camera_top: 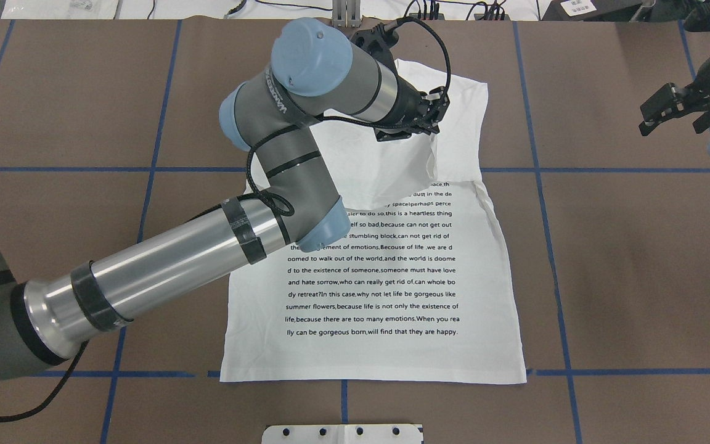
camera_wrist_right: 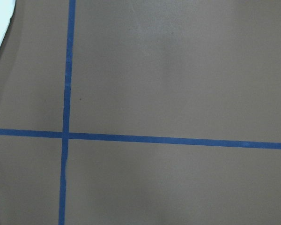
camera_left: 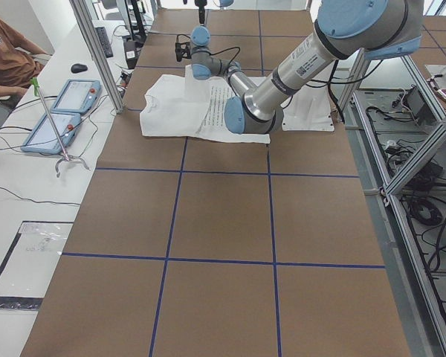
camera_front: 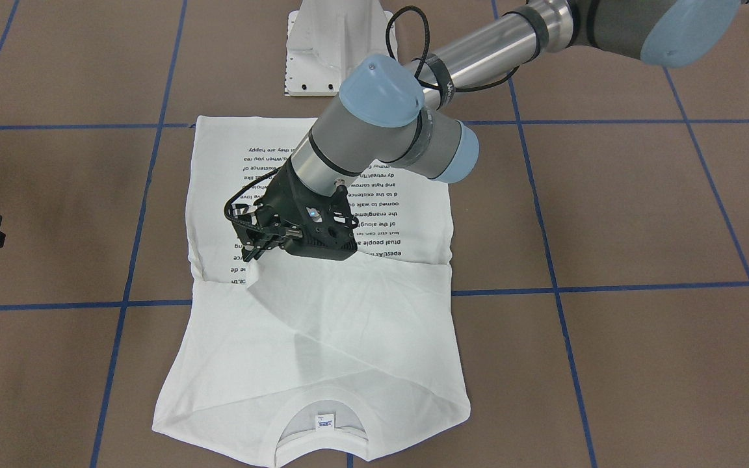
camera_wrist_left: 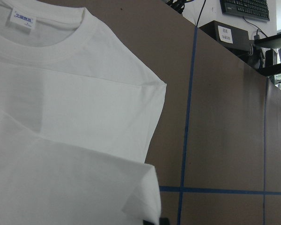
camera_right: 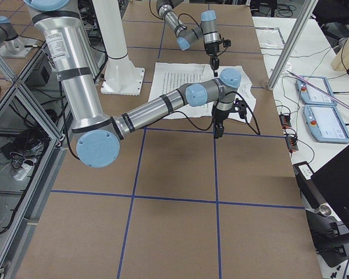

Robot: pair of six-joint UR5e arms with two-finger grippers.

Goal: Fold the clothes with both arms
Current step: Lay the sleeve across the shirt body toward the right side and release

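The white T-shirt [camera_front: 361, 338] lies flat on the brown table with its black printed text [camera_top: 386, 271] facing up. Its ribbed collar and small blue-white label [camera_front: 324, 422] are at the edge far from the robot. My left gripper [camera_front: 254, 252] hangs over the shirt's middle, shut on a raised fold of white cloth that peaks under its fingertips; it also shows in the overhead view [camera_top: 430, 120]. The left wrist view shows the collar [camera_wrist_left: 47, 47] and the held cloth edge [camera_wrist_left: 140, 197]. My right gripper [camera_top: 675, 114] hovers open off to the side, well clear of the shirt.
The white metal pedestal base [camera_front: 335, 45] stands just behind the shirt's hem. Blue tape lines [camera_wrist_right: 178, 140] grid the brown table. A side table with two teach pendants [camera_left: 67, 97] and a seated person [camera_left: 7, 52] lies beyond the far edge.
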